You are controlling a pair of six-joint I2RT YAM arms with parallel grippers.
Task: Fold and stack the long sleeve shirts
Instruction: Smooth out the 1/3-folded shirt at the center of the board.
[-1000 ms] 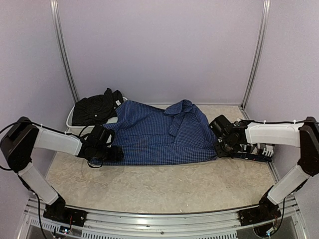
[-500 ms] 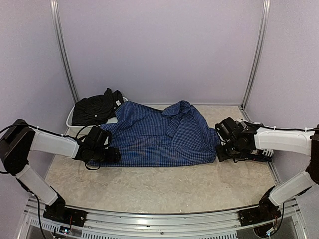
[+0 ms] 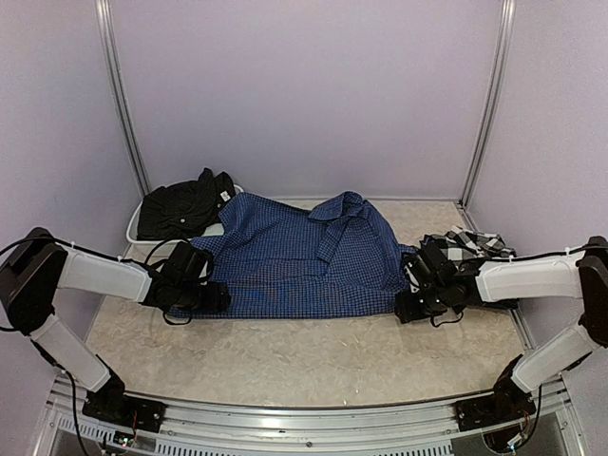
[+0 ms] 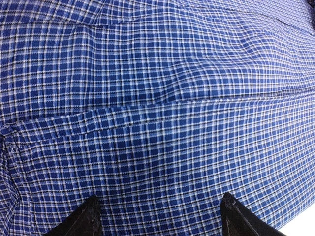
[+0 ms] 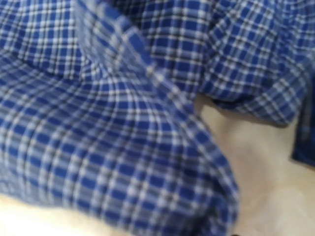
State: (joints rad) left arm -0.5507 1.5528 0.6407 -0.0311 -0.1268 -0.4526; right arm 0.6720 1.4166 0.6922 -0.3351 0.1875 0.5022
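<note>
The blue shirt [image 3: 294, 256] lay spread across the middle of the tabletop [image 3: 304, 366], a thin woven cotton with a fine dark check. Its collar was turned up at the far side and soft ridges ran through the body. My left wrist camera saw a long raised fold crossing the cloth [image 4: 162, 98], and the weave read as small, crisp squares. The tabletop itself was pale and mottled, like stone. At the far left the black shirt [image 3: 182, 207], plain and matte, sat bunched in a white bin [image 3: 134, 237]. The black-and-white check shirt [image 3: 467, 245] lay crumpled at the right edge, just behind my right arm [image 3: 527, 277].

My left end effector [image 3: 220, 296] stood wide, its two dark fingertips [image 4: 87, 220] well apart over the shirt's near left part, gripping nothing that I could see. My right end effector [image 3: 404, 309] was at the shirt's near right corner. How far it stood open I could not tell (its own camera gave only blurred blue check and a patch of bare tabletop).

My left arm [image 3: 100, 271] reached in low from the left, forearm nearly level, and my right arm mirrored it from the right.
</note>
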